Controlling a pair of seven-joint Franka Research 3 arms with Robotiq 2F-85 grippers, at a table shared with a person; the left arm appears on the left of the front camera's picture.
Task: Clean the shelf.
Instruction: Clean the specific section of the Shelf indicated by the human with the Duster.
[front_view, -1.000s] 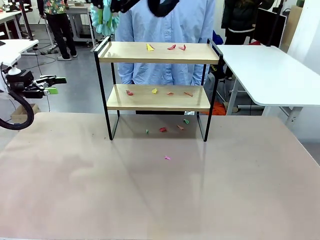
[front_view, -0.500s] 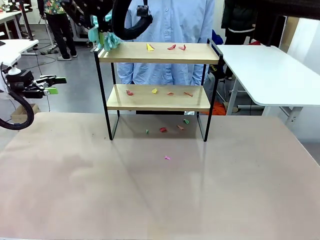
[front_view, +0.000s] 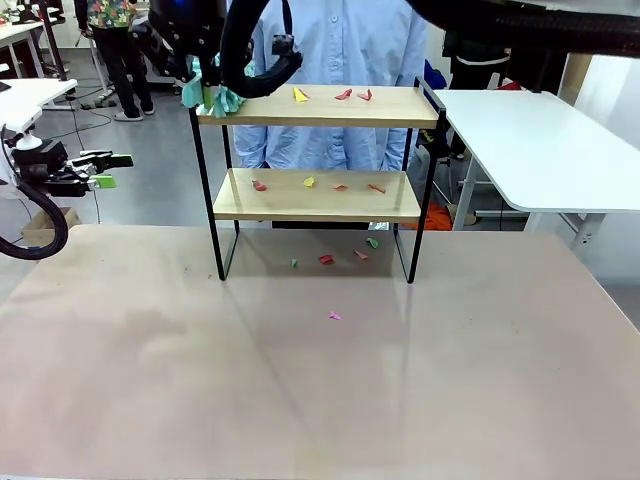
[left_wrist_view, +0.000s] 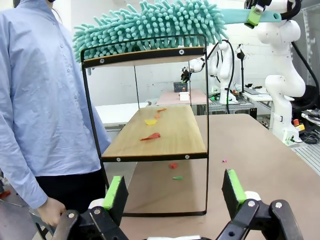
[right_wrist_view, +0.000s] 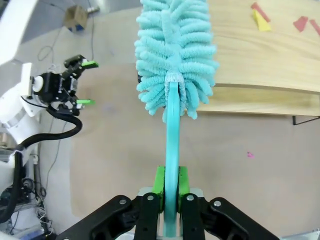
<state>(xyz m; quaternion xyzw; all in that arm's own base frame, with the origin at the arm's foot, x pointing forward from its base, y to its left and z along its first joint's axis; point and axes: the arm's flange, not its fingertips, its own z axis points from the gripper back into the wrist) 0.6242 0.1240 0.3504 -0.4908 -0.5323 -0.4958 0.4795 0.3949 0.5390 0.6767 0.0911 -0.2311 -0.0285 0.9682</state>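
At the left, off the desk's edge, our left fingers hang spread wide and empty. Our right fingers are clamped on the handle of the teal duster, its head on the left end of the top board of the shelf, which stands mid-desk on the far side. We judge cleaning barely begun: paper scraps lie further right on both boards and the desk.

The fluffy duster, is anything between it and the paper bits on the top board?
No, nothing visible. The duster, held in the right gripper, is at the left end of the shelf's top board. The paper scraps lie farther along it, with bare wood between.
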